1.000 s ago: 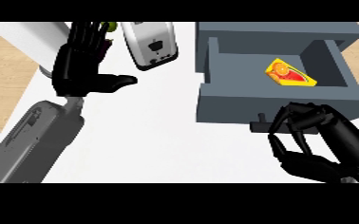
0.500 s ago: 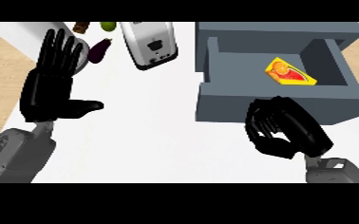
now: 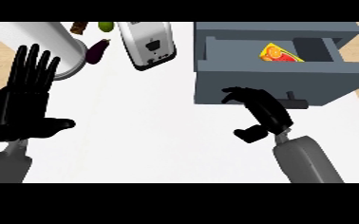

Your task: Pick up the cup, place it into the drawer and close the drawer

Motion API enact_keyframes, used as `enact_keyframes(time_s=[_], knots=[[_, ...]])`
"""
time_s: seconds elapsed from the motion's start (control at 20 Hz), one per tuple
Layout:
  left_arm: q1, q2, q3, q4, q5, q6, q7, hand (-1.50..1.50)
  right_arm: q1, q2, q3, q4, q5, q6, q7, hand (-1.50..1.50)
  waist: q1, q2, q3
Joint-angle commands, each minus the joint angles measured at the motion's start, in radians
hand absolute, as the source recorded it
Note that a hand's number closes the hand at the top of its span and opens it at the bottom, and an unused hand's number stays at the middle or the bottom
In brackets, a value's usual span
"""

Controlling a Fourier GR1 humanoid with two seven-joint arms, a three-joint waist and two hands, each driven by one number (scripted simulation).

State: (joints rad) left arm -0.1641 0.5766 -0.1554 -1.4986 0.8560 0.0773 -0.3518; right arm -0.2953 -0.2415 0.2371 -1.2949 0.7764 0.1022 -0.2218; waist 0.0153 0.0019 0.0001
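The orange and yellow cup [image 3: 279, 53] lies inside the open grey drawer [image 3: 210, 52] at the far right, so the putting-in step looks done and closing is the step in hand. The right hand [image 3: 263, 111] is empty, its fingers bent a little toward the drawer front just left of the dark handle [image 3: 295, 99], though I can't quite tell if they touch it; next it should push the front away until the drawer is closed. The left hand [image 3: 28, 99] rests spread and flat at the left, near the toaster [image 3: 147, 45] and the white can [image 3: 49, 45].
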Motion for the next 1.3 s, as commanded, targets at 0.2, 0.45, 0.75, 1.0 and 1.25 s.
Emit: enact_keyframes(time_s=[0.2, 0.45, 0.75, 1.0, 1.25], knots=[[0.095, -0.031, 0.068, 0.060, -0.037, -0.149, -0.064, -1.50, -0.238, 0.020, -0.102, 0.435, 0.035, -0.067, -0.141, -1.50, 0.006, 0.004, 0.000], [0.060, -0.006, 0.131, -0.006, -0.013, -0.133, 0.042, -1.50, -0.385, 0.044, -0.170, 0.659, 0.016, -0.072, -0.203, -1.50, 0.006, 0.003, 0.001], [0.011, -0.052, 0.120, 0.043, -0.033, -0.147, 0.046, -1.50, -0.534, -0.009, -0.240, 0.910, 0.007, -0.077, -0.330, -1.50, 0.017, 0.012, 0.002], [0.090, -0.059, 0.117, 0.069, -0.046, -0.232, -0.015, -1.50, -0.620, -0.059, -0.270, 1.010, 0.009, -0.057, -0.340, -1.50, 0.047, 0.021, 0.002], [0.033, -0.063, 0.108, 0.066, -0.070, -0.206, 0.004, -1.50, -0.662, -0.092, -0.288, 1.067, 0.010, -0.067, -0.359, -1.50, 0.062, 0.033, 0.003]])
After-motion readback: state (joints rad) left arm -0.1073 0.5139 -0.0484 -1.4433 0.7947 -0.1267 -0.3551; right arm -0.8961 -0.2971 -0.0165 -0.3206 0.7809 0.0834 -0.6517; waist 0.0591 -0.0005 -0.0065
